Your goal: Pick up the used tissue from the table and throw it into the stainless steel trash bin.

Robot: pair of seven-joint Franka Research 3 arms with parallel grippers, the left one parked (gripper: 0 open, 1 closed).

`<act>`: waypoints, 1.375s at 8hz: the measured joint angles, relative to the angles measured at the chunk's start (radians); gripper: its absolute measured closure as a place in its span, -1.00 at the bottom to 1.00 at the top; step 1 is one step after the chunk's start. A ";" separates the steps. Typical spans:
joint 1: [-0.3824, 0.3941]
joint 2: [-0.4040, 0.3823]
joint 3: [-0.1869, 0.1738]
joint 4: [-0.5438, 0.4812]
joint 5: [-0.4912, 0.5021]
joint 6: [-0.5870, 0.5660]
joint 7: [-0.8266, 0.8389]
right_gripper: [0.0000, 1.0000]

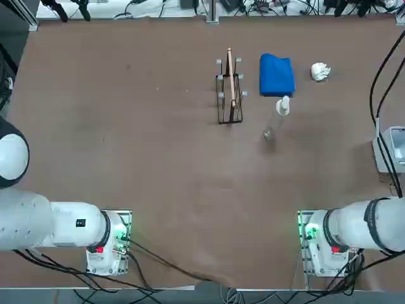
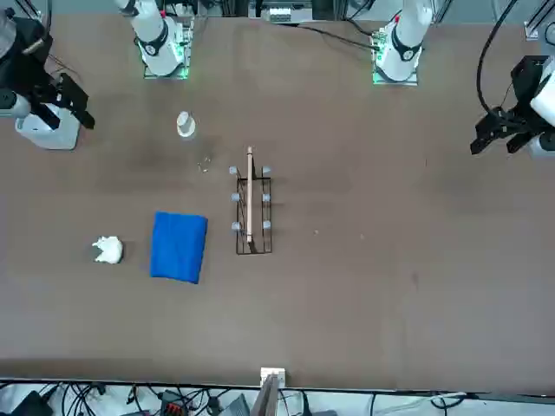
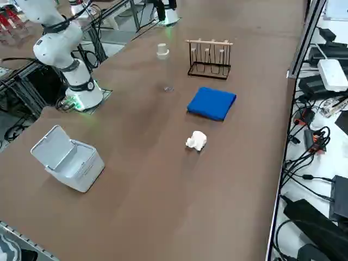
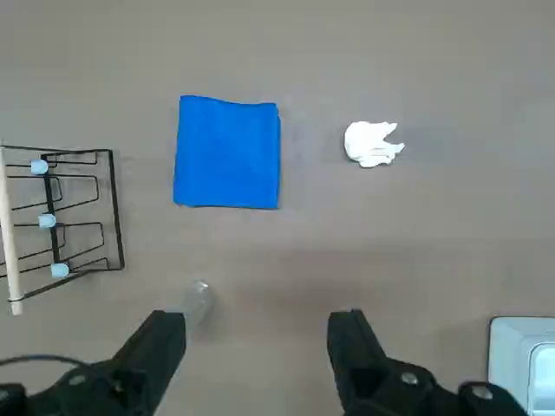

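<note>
The used tissue is a small crumpled white wad lying on the brown table, just beside the folded blue cloth. The stainless steel trash bin stands at the table's right edge with its lid tipped up. My right gripper hangs high above the table near the bin, well short of the tissue. It is open, with nothing between its fingers.
A folded blue cloth lies between the tissue and a black wire rack. A clear white-capped bottle stands on the near side of the cloth. Cables run along the table's far edge.
</note>
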 joint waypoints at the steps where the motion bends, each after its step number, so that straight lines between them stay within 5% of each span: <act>1: 0.000 0.000 0.000 0.000 -0.001 -0.002 0.002 -1.00; 6: -0.001 0.012 0.002 -0.001 -0.034 -0.014 0.008 -1.00; 11: -0.075 0.219 -0.005 -0.009 -0.040 0.161 -0.062 -1.00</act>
